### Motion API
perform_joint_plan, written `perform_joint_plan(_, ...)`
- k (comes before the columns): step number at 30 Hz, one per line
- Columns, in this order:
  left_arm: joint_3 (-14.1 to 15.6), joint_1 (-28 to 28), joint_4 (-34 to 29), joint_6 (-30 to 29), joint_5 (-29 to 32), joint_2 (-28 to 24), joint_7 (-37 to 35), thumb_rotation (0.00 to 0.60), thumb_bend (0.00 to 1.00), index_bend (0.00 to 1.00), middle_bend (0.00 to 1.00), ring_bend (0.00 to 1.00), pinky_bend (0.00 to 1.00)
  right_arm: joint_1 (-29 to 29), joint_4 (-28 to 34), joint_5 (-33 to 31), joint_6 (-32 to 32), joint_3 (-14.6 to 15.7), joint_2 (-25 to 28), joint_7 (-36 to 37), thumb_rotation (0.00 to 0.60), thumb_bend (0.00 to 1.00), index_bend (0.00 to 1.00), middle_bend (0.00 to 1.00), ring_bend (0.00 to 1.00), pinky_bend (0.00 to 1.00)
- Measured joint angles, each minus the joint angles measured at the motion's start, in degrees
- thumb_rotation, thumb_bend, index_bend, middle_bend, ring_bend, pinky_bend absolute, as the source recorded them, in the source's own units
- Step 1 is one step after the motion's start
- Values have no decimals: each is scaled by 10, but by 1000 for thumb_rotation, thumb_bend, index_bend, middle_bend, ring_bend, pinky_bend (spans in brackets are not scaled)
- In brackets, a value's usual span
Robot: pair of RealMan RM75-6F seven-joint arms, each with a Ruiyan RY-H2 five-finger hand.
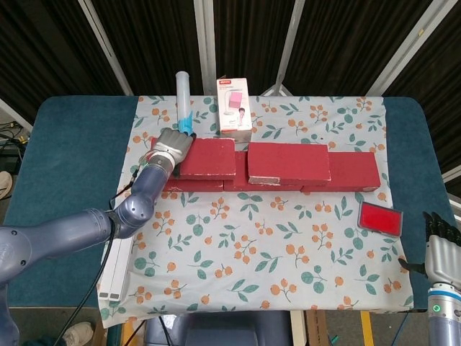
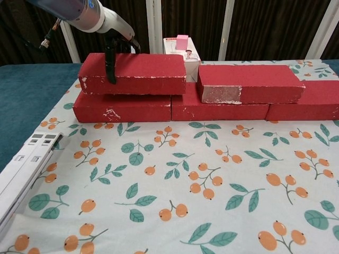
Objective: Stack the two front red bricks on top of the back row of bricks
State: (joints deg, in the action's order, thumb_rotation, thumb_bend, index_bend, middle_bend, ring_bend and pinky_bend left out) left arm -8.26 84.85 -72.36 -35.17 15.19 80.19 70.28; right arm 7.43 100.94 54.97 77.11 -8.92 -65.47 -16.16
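A: Nearest the camera, at the tabletop's front right corner: right hand [image 1: 441,249], parked off the floral cloth [image 1: 288,238], only partly in frame. Fingers open or closed? Open. Just beyond it, a flat red pad [image 1: 379,217]. On the left front edge, a white strip [image 1: 115,270].

B: And mid-table?

A: Back row of bricks [image 2: 175,107], laid end to end, long axes running left to right across the cloth. Right top brick [image 2: 249,83] already seated over the row's middle and right portion.

B: The brick in play?

A: Left top brick [image 2: 135,73], gripped at its left end by the left hand [image 1: 171,146], one finger [image 2: 111,63] wrapped down the near face, the rest over the top and far side. Long axis parallel to the row, brick extending rightward from the hand. Still held slightly above the brick beneath, being lowered.

B: Deciding relation for the release?

A: Likely the small gap between its right end and the seated brick; the left hand is the only one near.

B: Farther back?

A: Pink-and-white box [image 1: 234,104] and clear tube [image 1: 183,101], just behind the row.
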Motion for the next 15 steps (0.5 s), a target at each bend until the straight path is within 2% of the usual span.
perform_joint_plan(15,34,32,28,18,3,28,-43,600,0,295,344,329,281,-1,0,1,2,-1,1,4,600,68,0,0,0,0)
